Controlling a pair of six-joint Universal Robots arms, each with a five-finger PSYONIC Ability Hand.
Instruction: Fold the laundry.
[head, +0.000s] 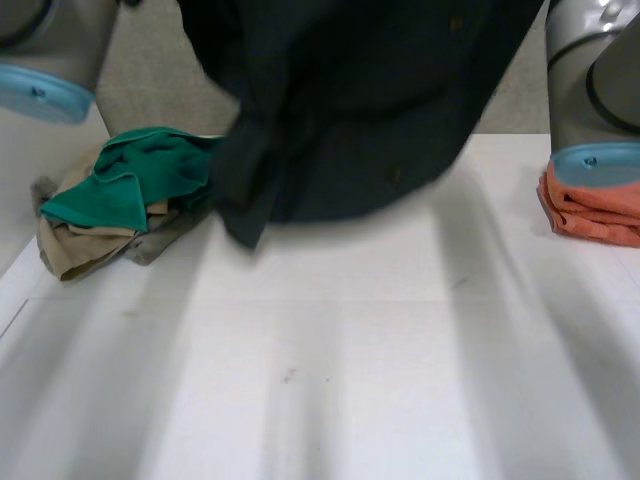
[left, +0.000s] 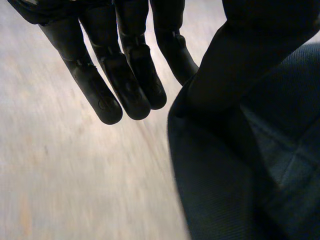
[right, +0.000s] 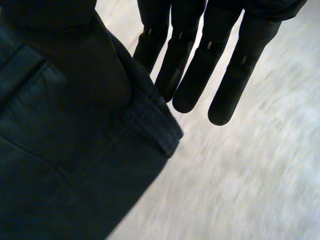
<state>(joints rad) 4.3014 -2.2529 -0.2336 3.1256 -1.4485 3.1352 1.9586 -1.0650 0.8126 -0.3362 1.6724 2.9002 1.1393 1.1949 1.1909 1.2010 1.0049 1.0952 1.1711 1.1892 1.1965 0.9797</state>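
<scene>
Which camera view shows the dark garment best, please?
The head view: the dark garment shows there most fully, hanging over the white table. The left wrist view shows a dark-blue fold beside the left robot hand; the right wrist view shows a hemmed edge beside the right robot hand.

A dark garment (head: 350, 100) hangs above the table (head: 330, 380); left, a green cloth (head: 130, 180) lies on a tan cloth (head: 80, 250); right, an orange cloth (head: 595, 210).

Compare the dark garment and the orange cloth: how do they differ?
The dark garment hangs loose and unfolded over the table's far side; the orange cloth lies bunched in folds at the table's right edge. The dark garment looks much larger than the orange cloth. Both are plain fabric.
</scene>
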